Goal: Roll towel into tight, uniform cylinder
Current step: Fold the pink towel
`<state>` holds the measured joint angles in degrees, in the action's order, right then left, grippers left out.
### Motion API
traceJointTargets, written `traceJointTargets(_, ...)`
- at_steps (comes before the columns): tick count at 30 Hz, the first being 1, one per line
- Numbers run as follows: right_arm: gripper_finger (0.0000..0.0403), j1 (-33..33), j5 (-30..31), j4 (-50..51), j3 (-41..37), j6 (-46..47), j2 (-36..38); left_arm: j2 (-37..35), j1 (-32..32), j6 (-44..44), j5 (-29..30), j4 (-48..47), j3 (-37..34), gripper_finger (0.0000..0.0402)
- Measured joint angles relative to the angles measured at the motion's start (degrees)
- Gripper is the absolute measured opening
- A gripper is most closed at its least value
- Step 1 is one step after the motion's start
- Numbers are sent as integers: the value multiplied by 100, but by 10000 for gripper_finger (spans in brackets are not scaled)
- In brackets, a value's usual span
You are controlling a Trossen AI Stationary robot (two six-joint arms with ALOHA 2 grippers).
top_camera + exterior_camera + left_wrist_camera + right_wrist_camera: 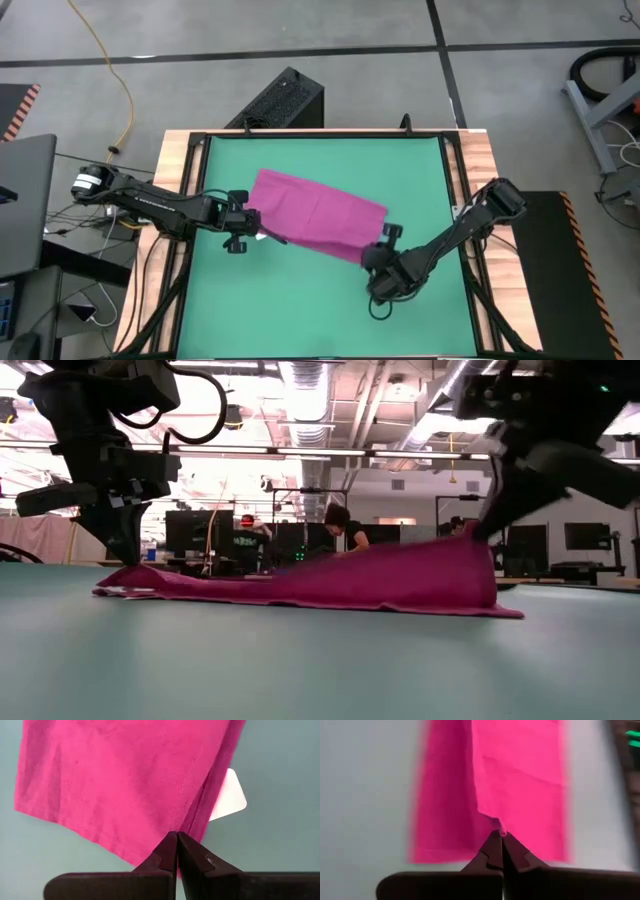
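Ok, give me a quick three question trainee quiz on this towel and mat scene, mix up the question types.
1. True or false: the left gripper is shut on a corner of the towel.
2. Multiple choice: the right gripper is A) open above the green mat, B) shut on the towel's edge, C) parked off the table.
3. Fill in: beside the towel's edge near the left gripper sits a small white ____.

Key: 1 true; 2 B; 3 tag.
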<state>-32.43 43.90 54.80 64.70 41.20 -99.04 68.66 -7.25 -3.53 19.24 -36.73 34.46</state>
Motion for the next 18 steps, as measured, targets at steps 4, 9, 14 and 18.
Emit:
traceJointTargets(4, 2, 36, -70, 321, -10, 445, -29, -2, 0, 0, 6, 0, 0, 0)
traceJointTargets(9, 1, -59, -634, -316, -91, -224, -527, -1, -1, 1, 7, 2, 0, 0)
traceJointTargets(14, 1, -195, -717, -315, -91, -91, -867, -1, 0, -16, -18, -7, 0, 0)
traceJointTargets(18, 1, -233, -833, 116, 38, 15, -885, -2, 0, -2, -61, -7, 0, 0)
